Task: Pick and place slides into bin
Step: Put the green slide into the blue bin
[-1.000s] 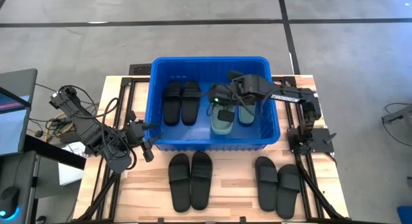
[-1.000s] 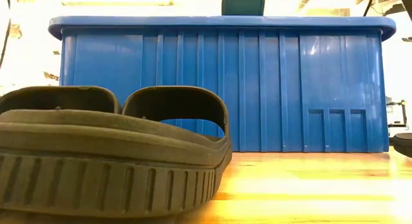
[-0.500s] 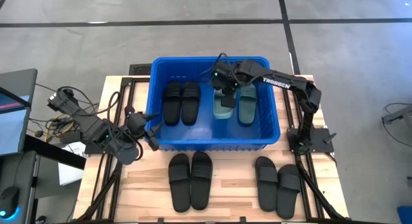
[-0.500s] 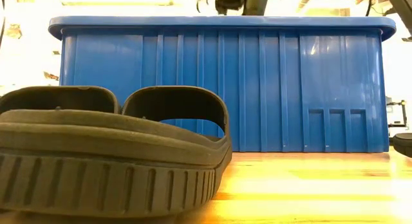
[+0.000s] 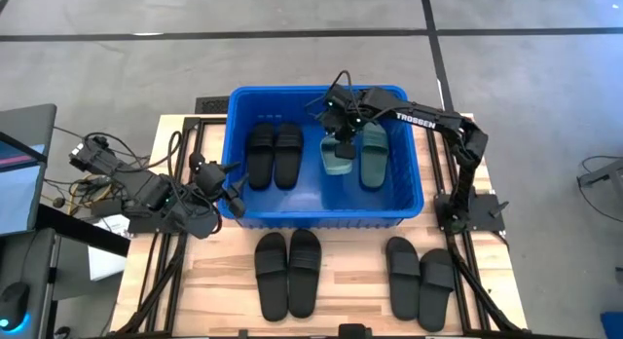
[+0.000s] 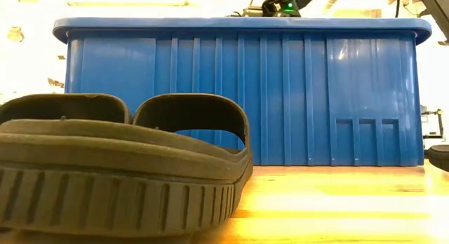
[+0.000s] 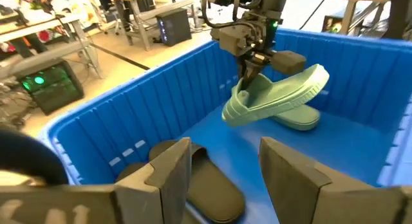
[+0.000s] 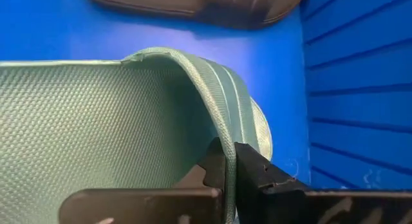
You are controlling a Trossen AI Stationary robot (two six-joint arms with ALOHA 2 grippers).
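The blue bin (image 5: 409, 210) stands at the table's middle and far side. Two black slides (image 5: 274, 154) lie on its floor at the left, and one teal slide (image 5: 374, 156) lies at the right. My right gripper (image 5: 343, 127) is inside the bin, shut on the second teal slide (image 7: 277, 95). My left gripper (image 7: 225, 166) is open and empty at the bin's near left corner, by its rim (image 5: 230, 188). Two black slides (image 5: 288, 273) lie on the table in front of the bin, and two more (image 5: 421, 277) at the near right. My right gripper pinches the teal slide's strap at its edge (image 8: 226, 147), with one finger (image 8: 211, 167) on the footbed side and the other finger (image 8: 259, 170) outside. The fingers come from above, pointing down. The slide hangs tilted, one end raised over the lying teal slide (image 7: 301, 118).
The bin's tall ribbed wall (image 6: 238, 90) fills the low view behind a black slide (image 6: 119, 167). Cables and a monitor (image 5: 24, 164) sit off the table's left side. Bare wood (image 5: 350, 281) lies between the two pairs of black slides.
My right gripper has carried the teal slide toward the bin's far wall, and the slide stays in its hold. My left arm has moved a little toward the far side, its gripper still at the near left corner.
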